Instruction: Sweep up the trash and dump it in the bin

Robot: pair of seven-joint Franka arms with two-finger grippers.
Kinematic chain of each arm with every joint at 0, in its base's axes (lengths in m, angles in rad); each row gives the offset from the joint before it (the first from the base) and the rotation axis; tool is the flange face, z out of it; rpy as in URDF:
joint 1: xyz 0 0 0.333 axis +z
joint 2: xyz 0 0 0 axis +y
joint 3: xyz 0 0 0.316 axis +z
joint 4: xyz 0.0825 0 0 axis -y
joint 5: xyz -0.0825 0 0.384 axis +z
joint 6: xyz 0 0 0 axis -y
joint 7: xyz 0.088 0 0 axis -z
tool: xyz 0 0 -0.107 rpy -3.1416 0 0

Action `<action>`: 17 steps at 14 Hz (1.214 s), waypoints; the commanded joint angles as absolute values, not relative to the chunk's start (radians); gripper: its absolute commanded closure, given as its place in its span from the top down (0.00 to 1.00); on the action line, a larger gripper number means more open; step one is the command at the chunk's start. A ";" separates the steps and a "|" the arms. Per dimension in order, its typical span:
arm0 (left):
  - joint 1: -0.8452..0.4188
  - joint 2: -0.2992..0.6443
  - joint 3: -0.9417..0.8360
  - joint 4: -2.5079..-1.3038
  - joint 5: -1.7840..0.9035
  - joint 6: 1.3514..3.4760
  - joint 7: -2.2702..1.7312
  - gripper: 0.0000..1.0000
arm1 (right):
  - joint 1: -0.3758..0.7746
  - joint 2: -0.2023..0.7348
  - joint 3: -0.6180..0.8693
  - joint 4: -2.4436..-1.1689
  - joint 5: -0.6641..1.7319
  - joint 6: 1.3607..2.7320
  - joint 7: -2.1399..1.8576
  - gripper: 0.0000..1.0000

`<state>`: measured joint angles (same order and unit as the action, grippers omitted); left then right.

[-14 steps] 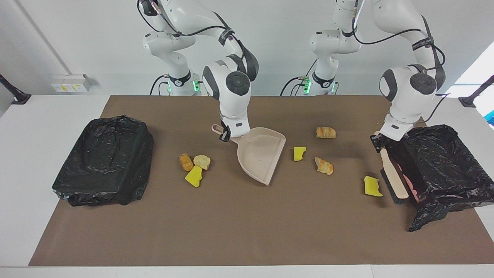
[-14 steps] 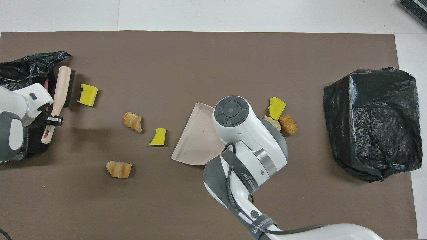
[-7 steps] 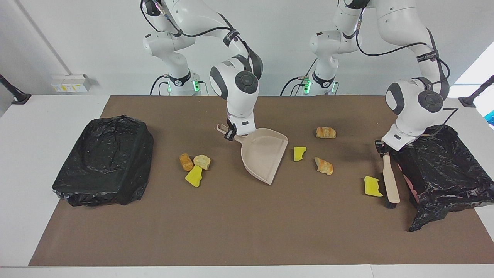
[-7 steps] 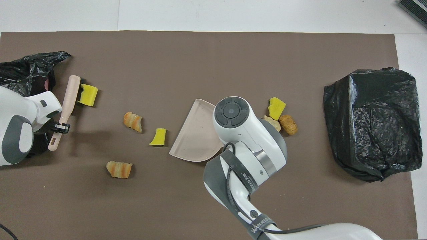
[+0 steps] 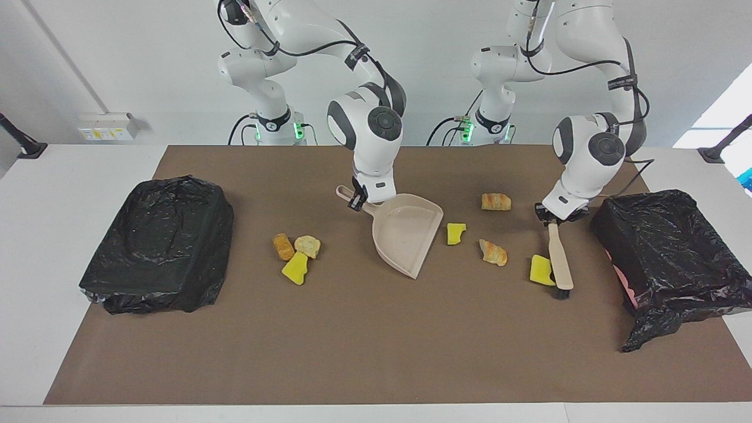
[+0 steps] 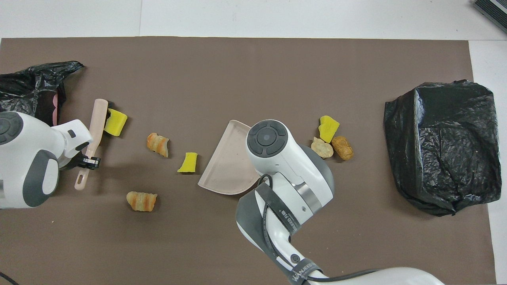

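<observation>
The left gripper (image 5: 551,216) clamps the handle of a beige, dark-bristled brush (image 5: 560,258) touching a yellow sponge chunk (image 5: 541,270), while the right gripper (image 5: 356,201) grips the beige plastic dustpan (image 5: 405,235) amid scattered trash on the brown mat (image 5: 376,352).

A white surface (image 5: 35,247) carries a large brown rectangular mat (image 5: 352,352). On the mat lie two black plastic-bag-lined bins, one (image 5: 158,244) at the right arm's end and one (image 5: 675,258) at the left arm's end. Between them rest a beige plastic dustpan (image 5: 405,238), three bright yellow sponge bits (image 5: 295,268) (image 5: 455,232) (image 5: 540,270) and four tan-orange bread-like lumps (image 5: 283,246) (image 5: 308,246) (image 5: 496,201) (image 5: 493,252). A beige brush's (image 5: 560,258) bristles touch the mat beside one sponge bit.
</observation>
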<state>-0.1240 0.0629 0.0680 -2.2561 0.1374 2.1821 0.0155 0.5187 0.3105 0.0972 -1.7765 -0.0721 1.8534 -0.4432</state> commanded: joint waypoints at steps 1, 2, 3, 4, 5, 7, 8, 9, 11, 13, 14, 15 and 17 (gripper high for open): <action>-0.197 0.003 0.078 -2.327 0.106 2.139 -0.098 0.00 | 0.512 0.307 0.101 -1.779 -0.074 1.870 -0.428 0.00; -0.222 -0.001 0.078 -2.327 0.097 2.117 -0.138 0.00 | 0.514 0.307 0.101 -1.779 -0.074 1.867 -0.428 0.00; -0.238 -0.003 0.077 -2.335 0.075 2.111 -0.165 0.00 | 0.512 0.307 0.101 -1.779 -0.074 1.867 -0.428 0.00; -0.259 -0.012 0.078 -2.344 -0.002 2.112 -0.213 0.00 | 0.512 0.307 0.101 -1.778 -0.074 1.867 -0.428 0.00; -0.293 -0.014 0.080 -2.344 -0.041 2.112 -0.254 0.00 | 0.512 0.307 0.101 -1.776 -0.074 1.865 -0.428 0.00; -0.330 -0.020 0.078 -2.350 -0.052 2.109 -0.351 0.00 | 0.512 0.307 0.101 -1.776 -0.074 1.864 -0.428 0.00; -0.363 -0.029 0.078 -2.361 -0.055 2.111 -0.400 0.00 | 0.514 0.307 0.100 -1.776 -0.074 1.861 -0.428 0.00; -0.379 -0.032 0.078 -2.367 -0.061 2.112 -0.443 0.00 | 0.512 0.307 0.101 -1.778 -0.074 1.859 -0.428 0.00; -0.429 -0.037 0.078 -2.367 -0.093 2.112 -0.481 0.00 | 0.514 0.302 0.101 -1.790 -0.077 1.867 -0.391 0.00; -0.484 -0.043 0.078 -2.368 -0.153 2.111 -0.512 0.00 | 0.517 0.293 0.101 -1.807 -0.077 1.871 -0.353 0.00; -0.521 -0.044 0.078 -2.367 -0.176 2.112 -0.544 0.00 | 0.515 0.285 0.101 -1.830 -0.077 1.874 -0.351 0.00; -0.553 -0.044 0.078 -2.365 -0.207 2.121 -0.572 0.00 | 0.515 0.273 0.101 -1.853 -0.077 1.875 -0.351 0.00; -0.610 -0.041 0.078 -2.350 -0.259 2.126 -0.575 0.00 | 0.515 0.258 0.101 -1.881 -0.077 1.870 -0.350 0.00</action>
